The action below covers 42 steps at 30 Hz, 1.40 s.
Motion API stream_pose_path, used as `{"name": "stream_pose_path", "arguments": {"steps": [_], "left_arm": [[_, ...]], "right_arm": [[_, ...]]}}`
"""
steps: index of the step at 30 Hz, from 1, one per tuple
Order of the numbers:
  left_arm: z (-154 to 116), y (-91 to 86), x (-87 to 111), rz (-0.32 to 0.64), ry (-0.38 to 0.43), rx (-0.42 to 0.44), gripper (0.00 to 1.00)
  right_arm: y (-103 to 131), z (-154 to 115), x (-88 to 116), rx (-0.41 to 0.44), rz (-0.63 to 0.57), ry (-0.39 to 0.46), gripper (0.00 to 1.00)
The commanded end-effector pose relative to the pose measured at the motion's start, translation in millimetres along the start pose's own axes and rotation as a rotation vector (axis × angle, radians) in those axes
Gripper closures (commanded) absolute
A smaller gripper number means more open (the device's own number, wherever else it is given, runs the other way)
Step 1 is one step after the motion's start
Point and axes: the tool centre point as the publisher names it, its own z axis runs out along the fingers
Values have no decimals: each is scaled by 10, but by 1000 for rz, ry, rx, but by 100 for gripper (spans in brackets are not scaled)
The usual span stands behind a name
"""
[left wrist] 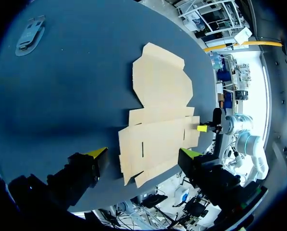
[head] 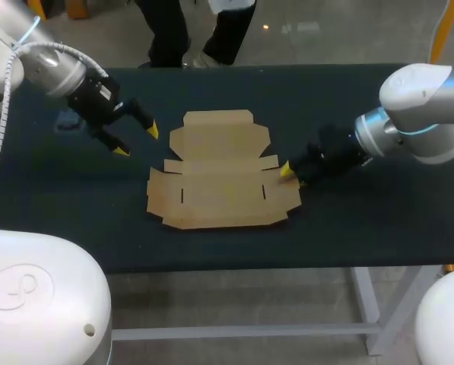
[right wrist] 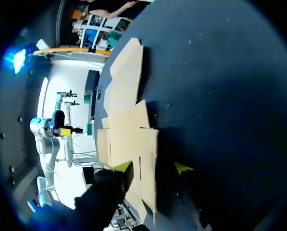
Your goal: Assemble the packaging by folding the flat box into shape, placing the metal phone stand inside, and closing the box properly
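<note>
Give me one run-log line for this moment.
flat brown cardboard box: unfolded, lying flat | left gripper: open, beside box | right gripper: open, fingers astride box's right edge | grey metal phone stand: outside box

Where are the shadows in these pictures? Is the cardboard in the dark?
Head view: the flat box is evenly lit, brightest against the dark table. Left wrist view: a darker patch lies on the table beside the box, ahead of the left claw. Right wrist view: a dark shadow runs along the box's edge near the right claw.
</note>
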Motion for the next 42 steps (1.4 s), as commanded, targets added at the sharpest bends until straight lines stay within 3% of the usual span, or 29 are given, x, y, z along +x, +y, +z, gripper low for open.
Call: {"name": "stream_pose_path", "arguments": {"steps": [1,11,13,21,22,23,24,25,27,28,29,33,42], "left_arm": [[-9,-11,35,2,-8,0,0],[2,-31,48,23,-8,47,0],[10,-46,43,23,-12,56,0],[17,-102,-21,22,-34,104,0],[13,-104,-31,29,-37,117,7],[11,-105,-43,27,-40,130,30],[10,-110,-55,31,-42,140,78],[11,-113,-66,43,-47,155,100],[19,-127,-91,56,-46,176,100],[20,-145,-112,77,-43,187,100],[23,-155,-121,81,-44,189,100],[52,-222,-152,120,-63,222,100],[131,-334,-241,173,-80,257,100]], "right_arm": [[26,-190,40,13,-23,-1,7],[207,-631,97,-3,-98,-70,31],[274,-699,108,-7,-122,-99,40],[554,-925,155,8,-221,-158,50],[585,-949,165,6,-233,-169,50],[616,-975,175,-4,-242,-179,52],[657,-1003,190,-8,-264,-187,56],[676,-1013,194,-10,-269,-189,58],[742,-1031,203,-15,-289,-199,67],[780,-1031,207,-24,-295,-208,92],[799,-1030,208,-26,-295,-211,100],[927,-983,215,-44,-320,-216,100],[975,-816,196,-102,-345,-219,100]]}}
